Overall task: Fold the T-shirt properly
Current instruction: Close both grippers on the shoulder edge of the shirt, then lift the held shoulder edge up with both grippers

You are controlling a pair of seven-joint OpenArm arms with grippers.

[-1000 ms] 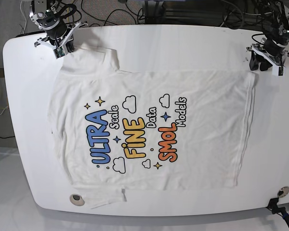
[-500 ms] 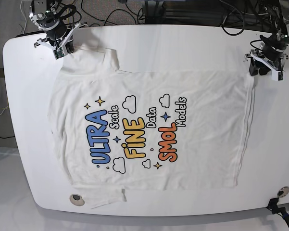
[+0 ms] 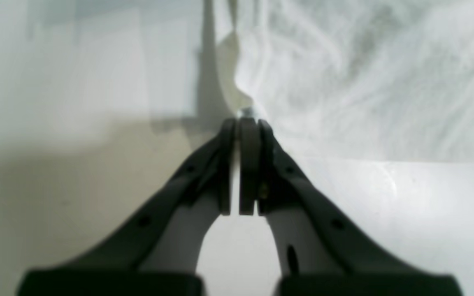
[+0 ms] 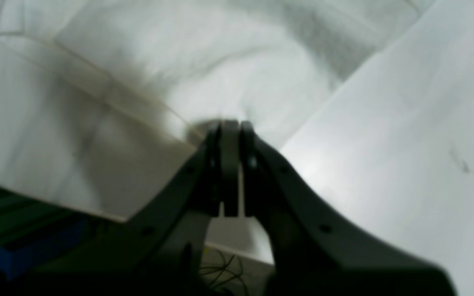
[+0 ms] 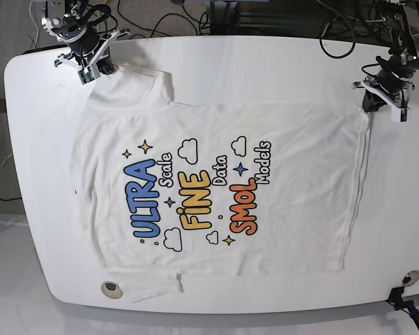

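The white T-shirt (image 5: 216, 188) lies spread flat on the table, print side up with blue "ULTRA", yellow "FINE" and orange "SMOL". My right gripper (image 5: 97, 70) is at the far left sleeve. In the right wrist view it (image 4: 228, 123) is shut on a bunched fold of the cloth (image 4: 138, 74). My left gripper (image 5: 369, 106) is at the shirt's far right hem corner. In the left wrist view it (image 3: 243, 121) is shut with the corner of the cloth (image 3: 364, 82) at its tips.
The white table (image 5: 265, 63) has rounded corners. A round grommet (image 5: 111, 288) sits near the front left edge, beside the other sleeve. Cables (image 5: 160, 17) lie behind the table. A black clamp (image 5: 404, 300) is at the front right corner.
My left gripper has shifted slightly toward the front at the shirt's far right corner. My right gripper has shifted slightly up and right with the sleeve.
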